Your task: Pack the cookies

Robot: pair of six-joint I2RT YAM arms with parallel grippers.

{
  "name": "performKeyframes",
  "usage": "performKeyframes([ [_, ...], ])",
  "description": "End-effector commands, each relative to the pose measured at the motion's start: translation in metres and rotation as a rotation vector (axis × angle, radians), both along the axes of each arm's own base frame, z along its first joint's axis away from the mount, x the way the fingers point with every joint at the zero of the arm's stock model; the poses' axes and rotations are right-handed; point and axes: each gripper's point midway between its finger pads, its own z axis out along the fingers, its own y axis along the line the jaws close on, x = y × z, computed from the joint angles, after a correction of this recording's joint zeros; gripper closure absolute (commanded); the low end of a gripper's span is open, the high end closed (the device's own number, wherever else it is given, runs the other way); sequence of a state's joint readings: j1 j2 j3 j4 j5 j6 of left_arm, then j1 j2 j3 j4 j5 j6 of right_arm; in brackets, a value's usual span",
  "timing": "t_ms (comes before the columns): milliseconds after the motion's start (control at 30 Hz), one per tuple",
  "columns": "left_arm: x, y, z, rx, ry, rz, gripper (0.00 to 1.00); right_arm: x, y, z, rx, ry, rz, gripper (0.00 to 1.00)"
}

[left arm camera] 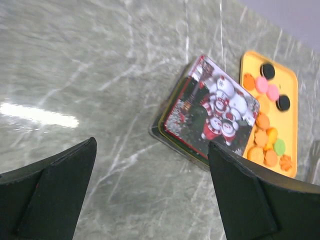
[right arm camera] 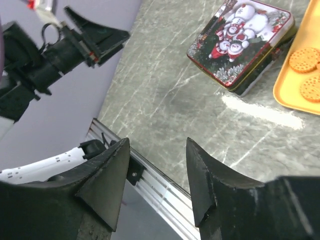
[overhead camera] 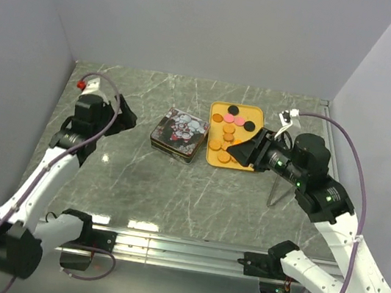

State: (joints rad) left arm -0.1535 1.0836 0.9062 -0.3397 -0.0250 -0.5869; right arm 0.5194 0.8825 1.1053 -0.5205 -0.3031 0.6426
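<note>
Open tabletop (overhead camera: 173, 195) lies at 6 o'clock of the closed tin (overhead camera: 180, 133). The right tool (overhead camera: 233, 151), jaws apart and empty, hangs over the near end of the yellow tray (overhead camera: 209, 135), the cookies (overhead camera: 227, 128) at its 11 to 12 o'clock. The tray runs 6 to 12 just beside the tin; the left tool (overhead camera: 126, 115), also open and empty, sits at the tin's 9 o'clock, the farther of the 2.

Grey, white-veined bench (overhead camera: 173, 195), closed in by pale walls (overhead camera: 215, 23) on three sides. Near the middle, a shut square tin (overhead camera: 179, 134), snowmen on the lid, set slightly askew. Just beside it on the right, an orange tray (overhead camera: 254, 114). Along the near edge, an aluminium rail (overhead camera: 179, 247).
</note>
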Motion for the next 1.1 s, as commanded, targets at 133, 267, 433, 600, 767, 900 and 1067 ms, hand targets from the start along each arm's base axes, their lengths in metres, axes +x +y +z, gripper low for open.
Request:
performKeyframes([
  [133, -0.028, 0.064, -0.003, 0.182, -0.319, 0.245, 0.01, -0.009, -0.018, 0.013, -0.097, -0.110, -0.005, 0.37],
  [267, -0.041, 0.081, -0.020, 0.288, -0.440, 0.283, 0.01, 0.003, -0.027, 0.021, -0.121, -0.183, -0.072, 0.11],
  [433, -0.045, 0.080, -0.048, 0.348, -0.517, 0.245, 0.00, 0.030, -0.043, 0.033, -0.101, -0.300, -0.229, 0.05],
  [600, -0.036, 0.076, -0.080, 0.362, -0.428, 0.200, 0.01, 0.069, -0.081, -0.006, -0.216, -0.325, -0.497, 0.03],
  [767, -0.007, 0.068, -0.071, 0.376, -0.467, 0.153, 0.00, 0.078, -0.103, -0.061, -0.309, -0.296, -0.607, 0.02],
  [900, 0.015, 0.065, -0.066, 0.381, -0.482, 0.136, 0.01, 0.084, -0.127, -0.095, -0.340, -0.287, -0.732, 0.01],
  [1067, 0.034, 0.072, -0.070, 0.393, -0.463, 0.144, 0.03, 0.093, -0.159, -0.127, -0.411, -0.324, -0.812, 0.01],
])
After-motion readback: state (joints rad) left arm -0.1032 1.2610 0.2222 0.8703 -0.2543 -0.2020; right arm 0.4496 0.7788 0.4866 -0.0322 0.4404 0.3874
